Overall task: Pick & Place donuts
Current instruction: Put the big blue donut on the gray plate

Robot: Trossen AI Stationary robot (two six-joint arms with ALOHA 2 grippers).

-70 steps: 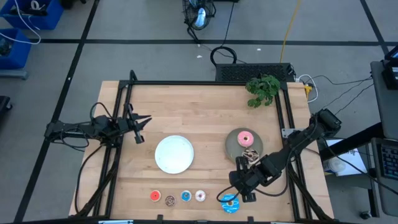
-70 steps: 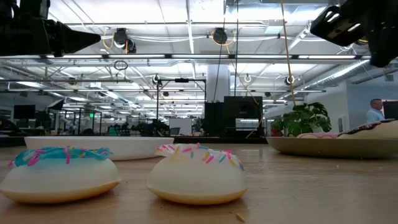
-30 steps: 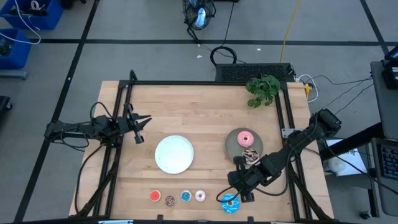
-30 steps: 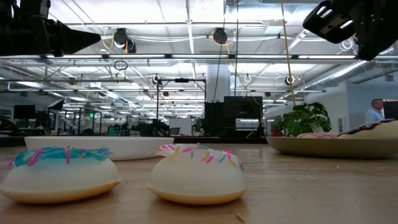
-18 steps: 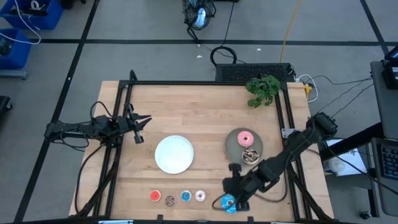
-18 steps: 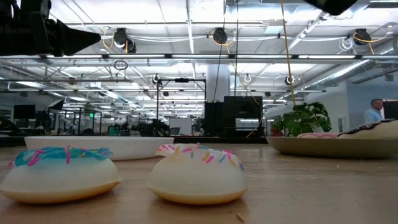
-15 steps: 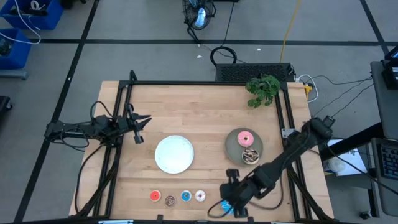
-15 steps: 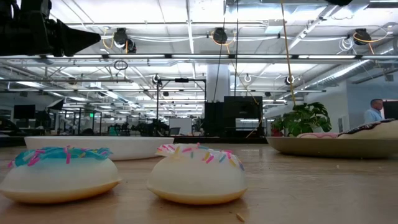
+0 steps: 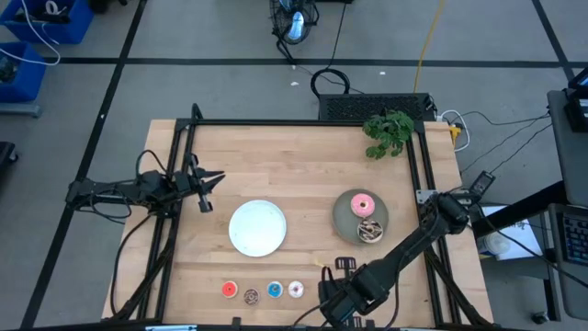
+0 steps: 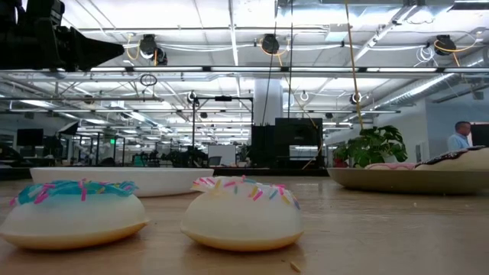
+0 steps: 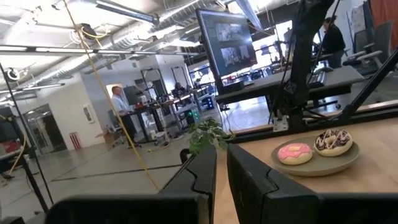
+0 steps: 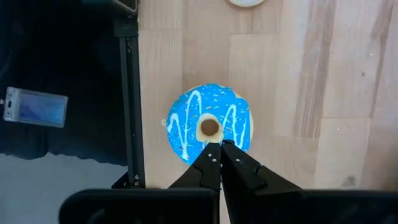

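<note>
My right gripper (image 12: 217, 148) is shut and hangs above the blue sprinkled donut (image 12: 209, 124), its tips pointing down near the donut's hole. That donut lies flat at the table's near edge, and in the high view the right gripper (image 9: 336, 308) hides it. The pink donut (image 9: 363, 204) and the chocolate sprinkled donut (image 9: 371, 230) lie on the grey plate (image 9: 344, 213). Red (image 9: 230, 290), brown (image 9: 251, 295), blue (image 9: 275, 291) and white-pink (image 9: 296, 291) tiny donuts form a row near the front edge. My left gripper (image 9: 208, 180) waits at the table's left, shut but for a thin slit (image 11: 221, 171).
A white plate (image 9: 257, 227) lies mid-table between the arms. A green plant (image 9: 388, 133) stands at the far right corner. A black frame rail (image 12: 128, 93) runs just past the near edge beside the blue sprinkled donut. Bare wood lies across the far half.
My right arm has swung from beside the grey plate toward the table's near edge and left, ending over the blue sprinkled donut. It has also left the top of the low view. No donut has moved.
</note>
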